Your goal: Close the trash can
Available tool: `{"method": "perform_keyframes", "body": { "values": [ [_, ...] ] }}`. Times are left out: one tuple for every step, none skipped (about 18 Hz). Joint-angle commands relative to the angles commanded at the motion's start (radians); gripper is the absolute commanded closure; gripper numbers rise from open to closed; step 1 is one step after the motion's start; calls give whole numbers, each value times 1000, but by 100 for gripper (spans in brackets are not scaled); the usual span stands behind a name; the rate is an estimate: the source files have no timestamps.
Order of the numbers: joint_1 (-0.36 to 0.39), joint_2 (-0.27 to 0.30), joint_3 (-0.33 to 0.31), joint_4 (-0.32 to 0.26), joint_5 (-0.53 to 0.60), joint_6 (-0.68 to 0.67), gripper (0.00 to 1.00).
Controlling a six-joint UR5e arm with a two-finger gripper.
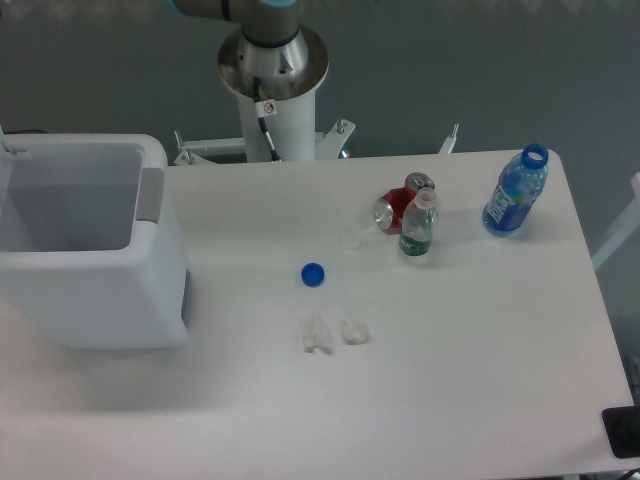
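Trash can (pixel 95 290) open (jaws out of view)

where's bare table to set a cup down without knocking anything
The near strip of the table, in front of the two crumpled white scraps, is bare. So is the patch between the trash can and the blue cap. Crowded: the red can against the small bottle, near the blue bottle.
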Motion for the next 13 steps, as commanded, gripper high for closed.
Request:
{"method": "perform_keyframes", "body": {
  "values": [
    [2, 0, 0, 0, 0, 0, 100],
    [11, 0, 0, 0, 0, 0, 100],
    [20, 2, 0, 0, 0, 0, 100],
    [21, 2, 1, 2, 0, 0, 100],
    [23, 2, 2, 0, 0, 0, 100],
    [26, 2, 0, 0, 0, 0, 100],
    [37, 2, 0, 0, 0, 0, 100],
    [46, 2, 0, 0, 0, 0, 100],
    [51, 2, 0, 0, 0, 0, 100],
    [55, 2, 0, 0, 0, 0, 100],
    [61, 2, 0, 0, 0, 0, 100],
    [64, 2, -2, 0, 0, 0, 100],
    [66, 2, -2, 0, 0, 0, 100]
  ]
}}
